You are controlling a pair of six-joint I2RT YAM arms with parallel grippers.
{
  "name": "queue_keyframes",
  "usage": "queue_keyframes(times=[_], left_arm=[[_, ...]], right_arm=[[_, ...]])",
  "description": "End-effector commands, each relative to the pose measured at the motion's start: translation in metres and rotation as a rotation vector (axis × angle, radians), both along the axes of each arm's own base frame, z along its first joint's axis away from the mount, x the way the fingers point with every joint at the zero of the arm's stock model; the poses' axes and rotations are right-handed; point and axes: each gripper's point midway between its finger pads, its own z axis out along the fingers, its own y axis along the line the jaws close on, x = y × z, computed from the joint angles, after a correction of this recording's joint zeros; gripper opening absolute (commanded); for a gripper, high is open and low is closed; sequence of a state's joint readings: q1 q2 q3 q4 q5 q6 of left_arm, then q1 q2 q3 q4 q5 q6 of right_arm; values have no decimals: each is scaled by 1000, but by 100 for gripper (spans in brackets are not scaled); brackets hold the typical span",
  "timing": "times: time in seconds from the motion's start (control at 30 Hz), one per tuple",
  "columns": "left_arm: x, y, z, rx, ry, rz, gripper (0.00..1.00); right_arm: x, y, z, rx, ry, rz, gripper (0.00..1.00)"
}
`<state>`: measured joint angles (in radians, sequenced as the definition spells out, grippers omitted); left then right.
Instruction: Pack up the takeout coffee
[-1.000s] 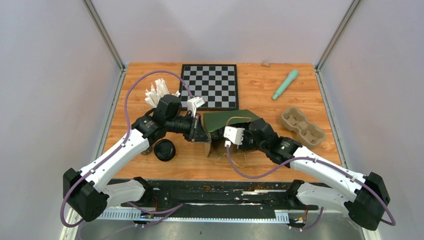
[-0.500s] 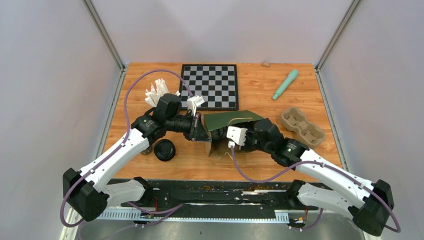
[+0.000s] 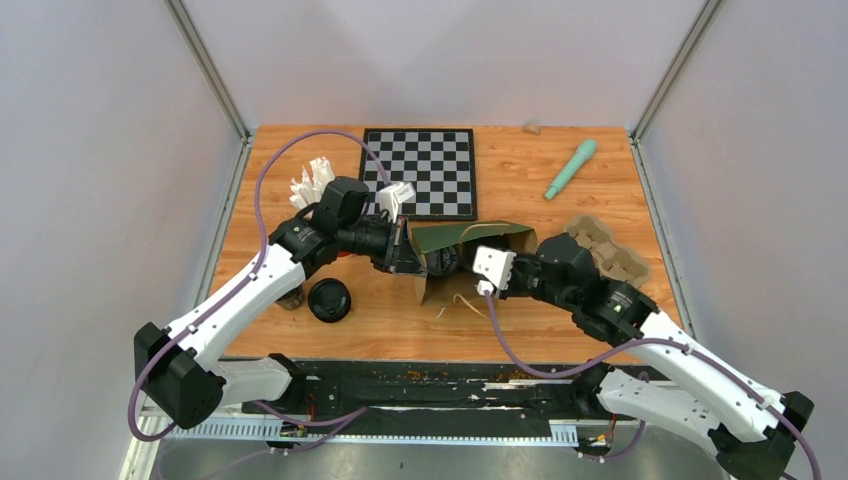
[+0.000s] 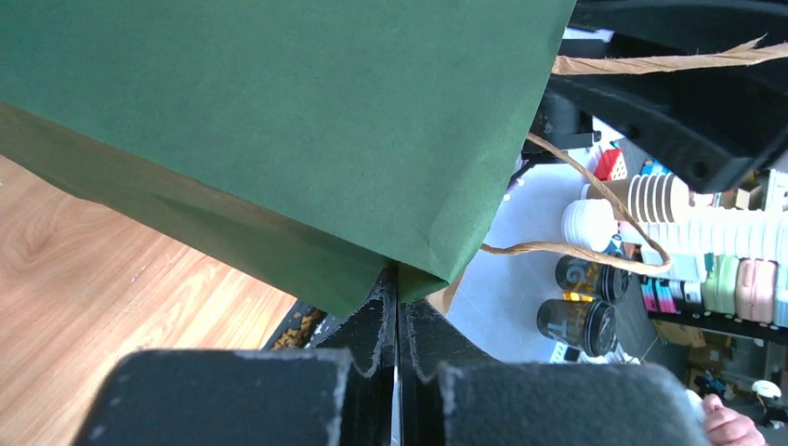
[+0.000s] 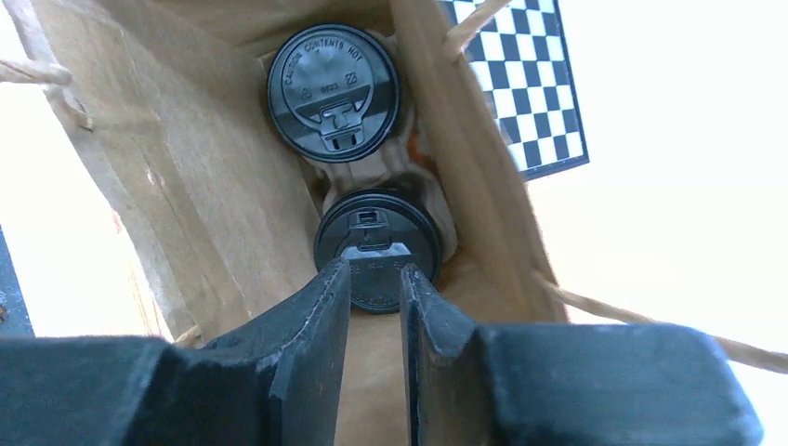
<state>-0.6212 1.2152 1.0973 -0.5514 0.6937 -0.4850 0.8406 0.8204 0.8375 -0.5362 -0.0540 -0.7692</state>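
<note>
Green paper bag [image 3: 470, 238] sits mid-table, standing upright with its mouth open upward. The left gripper [image 4: 398, 279] is clamped flat on the bag's upper rim at a corner, no gap between the fingers. The right gripper [image 5: 374, 274] sits in the bag mouth with its fingers a narrow slit apart and nothing between them. Through the right wrist view, 2 lidded cups lie inside: the deep cup [image 5: 333, 91] at the back and the near cup [image 5: 376, 232] just past the fingertips; contact with its lid cannot be judged from this angle. The brown bag walls crowd both fingers, tighter on the left. 1 loose cup [image 3: 329, 299] stands upright on the table [image 3: 520, 195] beside the left forearm, clear of the bag. The chessboard [image 3: 420, 170] edge nearly meets the bag's far side. Bare wood lies between the chessboard and the teal tool [image 3: 570, 168]; the pulp cup tray [image 3: 598, 238] sits close behind the right arm.
</note>
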Motion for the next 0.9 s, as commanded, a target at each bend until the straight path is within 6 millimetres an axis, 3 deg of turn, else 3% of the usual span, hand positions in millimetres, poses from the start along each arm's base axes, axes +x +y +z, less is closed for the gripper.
queue_keyframes(times=[0.0,0.23,0.47,0.7,0.87], left_arm=[[4,-3,17,-12,-33,3,0],[6,-5,23,-14,-23,8,0],[11,-8,37,-23,-16,27,0],[18,-10,50,-13,10,62,0],[18,-8,45,-10,41,93,1]], right_arm=[[-9,-4,35,69,-4,3,28],[-17,-1,94,234,-59,17,30],[-10,-16,150,394,-95,-116,36],[20,-47,169,532,-88,-436,48],[27,-47,167,558,-14,-523,49]])
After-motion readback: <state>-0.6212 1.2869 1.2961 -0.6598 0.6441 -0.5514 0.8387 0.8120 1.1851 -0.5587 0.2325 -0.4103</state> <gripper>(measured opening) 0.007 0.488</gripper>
